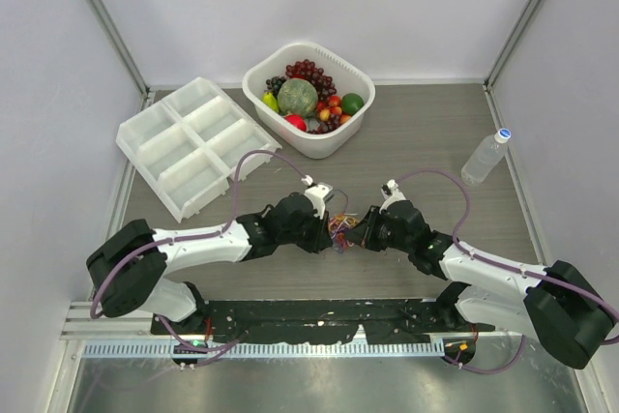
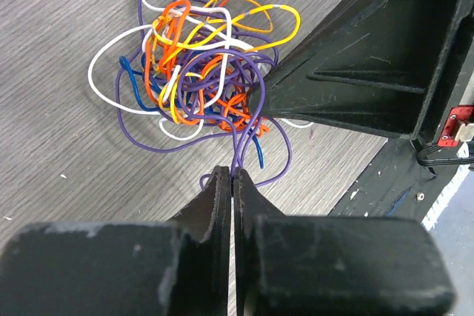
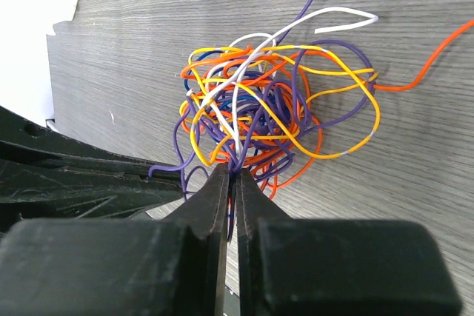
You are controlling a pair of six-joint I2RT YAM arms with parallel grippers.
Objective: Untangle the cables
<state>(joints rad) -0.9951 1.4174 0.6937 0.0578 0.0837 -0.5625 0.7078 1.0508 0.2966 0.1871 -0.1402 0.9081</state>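
Your left gripper [image 2: 235, 175], jaws nearly together, pinches a purple wire [image 2: 236, 149] of the tangled cables [image 2: 196, 57]; your right gripper [image 3: 234, 174] clamps several strands.

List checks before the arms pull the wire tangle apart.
1. Left gripper shut on one purple wire: ok.
2. Right gripper shut on the wire tangle: ok.
3. Right gripper holds a single strand: not ok, several seem to enter the jaws.
4. The two grippers hold different wires: cannot tell.
5. Tangle loose enough to part: not ok, one dense clump.
6. Bottle and fruit basket away from the tangle: ok.
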